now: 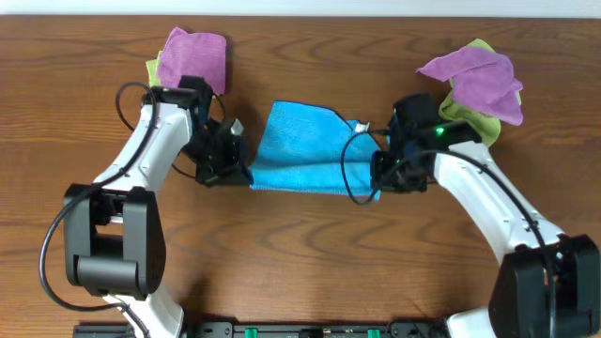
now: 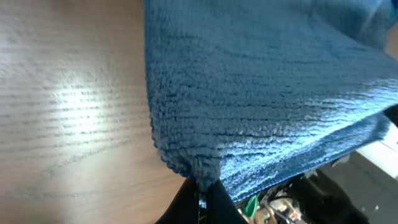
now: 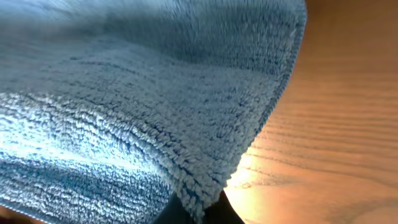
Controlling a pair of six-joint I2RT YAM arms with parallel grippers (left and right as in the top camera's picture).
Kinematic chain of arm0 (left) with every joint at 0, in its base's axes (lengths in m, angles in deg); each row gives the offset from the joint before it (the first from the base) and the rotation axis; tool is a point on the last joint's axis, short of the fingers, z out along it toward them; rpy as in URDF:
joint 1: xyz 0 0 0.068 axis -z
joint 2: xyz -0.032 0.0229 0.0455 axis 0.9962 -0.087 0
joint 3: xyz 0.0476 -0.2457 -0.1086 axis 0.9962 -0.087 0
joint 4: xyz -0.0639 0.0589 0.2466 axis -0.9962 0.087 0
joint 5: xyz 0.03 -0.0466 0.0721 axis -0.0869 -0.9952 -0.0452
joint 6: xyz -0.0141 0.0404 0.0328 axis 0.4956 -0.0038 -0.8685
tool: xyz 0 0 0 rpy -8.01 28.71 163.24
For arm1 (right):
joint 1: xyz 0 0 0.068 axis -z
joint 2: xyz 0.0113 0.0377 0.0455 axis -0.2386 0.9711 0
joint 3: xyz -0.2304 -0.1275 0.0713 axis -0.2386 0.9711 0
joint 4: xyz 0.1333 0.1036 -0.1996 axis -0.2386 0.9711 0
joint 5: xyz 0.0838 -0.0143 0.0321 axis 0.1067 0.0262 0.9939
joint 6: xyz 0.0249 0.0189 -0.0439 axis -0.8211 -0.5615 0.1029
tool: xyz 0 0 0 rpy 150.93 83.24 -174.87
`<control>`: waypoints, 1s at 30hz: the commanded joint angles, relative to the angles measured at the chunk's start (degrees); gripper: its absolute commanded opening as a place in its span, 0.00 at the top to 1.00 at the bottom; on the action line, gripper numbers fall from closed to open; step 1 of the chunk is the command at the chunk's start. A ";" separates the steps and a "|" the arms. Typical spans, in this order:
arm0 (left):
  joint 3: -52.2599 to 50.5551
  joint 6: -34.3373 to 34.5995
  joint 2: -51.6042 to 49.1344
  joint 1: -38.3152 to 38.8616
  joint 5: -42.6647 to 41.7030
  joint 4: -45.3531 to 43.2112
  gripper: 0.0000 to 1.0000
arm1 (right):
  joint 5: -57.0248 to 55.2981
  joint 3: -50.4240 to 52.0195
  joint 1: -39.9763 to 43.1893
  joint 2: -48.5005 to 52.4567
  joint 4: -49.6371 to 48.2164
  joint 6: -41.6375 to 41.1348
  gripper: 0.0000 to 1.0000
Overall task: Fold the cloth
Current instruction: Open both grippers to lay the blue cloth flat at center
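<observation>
The sky-blue cloth (image 1: pixel 305 150) lies in the middle of the table, its near edge lifted and stretched between my two grippers. A small white tag shows at its far right edge. My left gripper (image 1: pixel 239 171) is shut on the cloth's near left corner (image 2: pixel 196 168). My right gripper (image 1: pixel 377 178) is shut on the near right corner (image 3: pixel 202 202). The cloth fills much of the left wrist view (image 2: pixel 267 93) and the right wrist view (image 3: pixel 137 106). The fingertips are mostly hidden by the cloth.
A purple cloth (image 1: pixel 194 58) on a light green one lies at the back left. Another purple cloth (image 1: pixel 479 77) on a light green cloth (image 1: pixel 474 117) lies at the back right. The wooden table (image 1: pixel 310 253) is bare in front.
</observation>
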 commanded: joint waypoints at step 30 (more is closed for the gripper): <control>-6.99 -5.84 -0.07 -0.48 9.11 3.23 0.36 | -1.84 10.64 -0.11 -7.91 3.30 -0.87 0.06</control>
